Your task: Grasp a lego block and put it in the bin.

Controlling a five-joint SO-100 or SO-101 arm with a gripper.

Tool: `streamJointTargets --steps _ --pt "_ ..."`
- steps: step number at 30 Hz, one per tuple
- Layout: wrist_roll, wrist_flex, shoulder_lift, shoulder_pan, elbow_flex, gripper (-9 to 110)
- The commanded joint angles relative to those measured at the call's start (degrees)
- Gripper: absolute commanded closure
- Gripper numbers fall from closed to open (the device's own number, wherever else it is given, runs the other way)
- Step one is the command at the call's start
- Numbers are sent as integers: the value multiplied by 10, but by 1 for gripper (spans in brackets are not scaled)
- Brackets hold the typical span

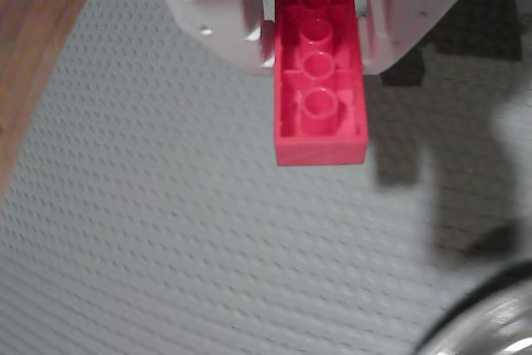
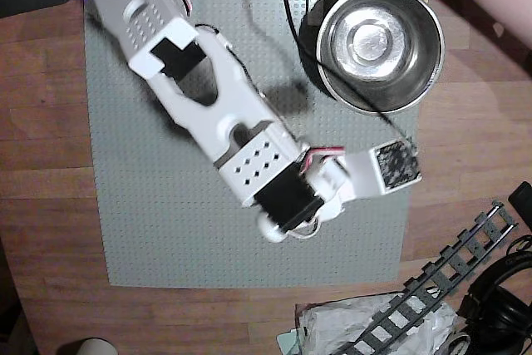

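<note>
Your red lego block (image 1: 320,97) hangs hollow underside toward the wrist camera, its round tubes showing, clamped lengthwise between the two white fingers (image 1: 218,14) of the gripper (image 1: 320,47), which press against its long sides while its free end juts out past the fingertips. Beneath it in the wrist view spreads the grey studded baseplate (image 1: 208,230), the brick held clear above it and casting a dark shadow to the right. A curved sliver of the shiny steel bowl (image 1: 490,322) shows at the lower right corner of that view, apart from the brick, and a strip of wooden table (image 1: 33,47) runs along the upper left. From overhead, you see the white arm (image 2: 208,106) stretching diagonally from the top left across the baseplate (image 2: 150,222), its wrist bent right near the plate's right edge; the brick itself is hidden under the arm here. The bowl (image 2: 331,56) sits at the baseplate's upper right corner, a black cable (image 2: 291,22) trailing across its rim. On the wood at lower right lie a dark toy track piece (image 2: 449,280) and crumpled clear plastic (image 2: 357,326).
</note>
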Motion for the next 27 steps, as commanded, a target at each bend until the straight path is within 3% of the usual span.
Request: streamJointTargets --steps 1,16,27 --pt "4 4 62 -24 38 102" --pt "3 -18 26 -193 91 102" --pt "4 -17 -149 -208 -62 102"
